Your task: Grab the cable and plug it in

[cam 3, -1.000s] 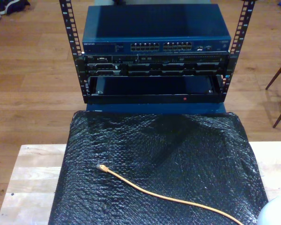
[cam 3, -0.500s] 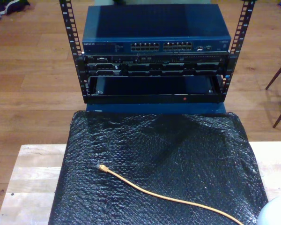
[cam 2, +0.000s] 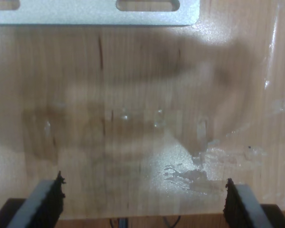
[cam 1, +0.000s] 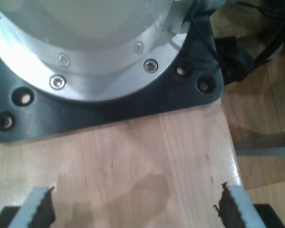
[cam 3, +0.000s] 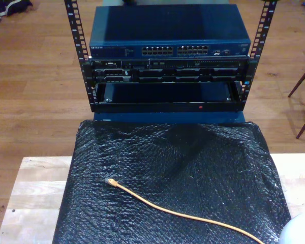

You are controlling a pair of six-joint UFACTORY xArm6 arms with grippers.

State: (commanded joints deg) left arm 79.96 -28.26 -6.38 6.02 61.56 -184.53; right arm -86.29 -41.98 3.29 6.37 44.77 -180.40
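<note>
So the biggest thing in the room is the rack (cam 3: 168, 56), standing on the floor just past the far edge of the counter (cam 3: 35, 193), with a blue switch (cam 3: 170, 35) on top and its rows of ports facing the counter. My guess is it's parked there so a plug can be pushed straight in from the counter side.

Between the rack and the near edge, a black bubble-wrap sheet (cam 3: 203, 173) covers most of the counter, probably as padding and to make the cable stand out.

The cable (cam 3: 183, 214) lies loose on that sheet, well short of the rack, with its plug tip (cam 3: 110, 181) pointing roughly toward the rack and the rest trailing off the near edge of the picture, so where it ends is cut off.

My first gripper (cam 1: 135, 206) is hanging over bare wood beside a round metal arm base (cam 1: 85, 47), jaws wide apart, nothing in them. My second gripper (cam 2: 142, 199) is the same: jaws apart over bare wood, near a slotted metal bracket (cam 2: 95, 12). Neither is anywhere near the cable yet.

Hard to make out: which port is meant, and the pale rounded thing (cam 3: 300, 231) by the cable's trailing end.
</note>
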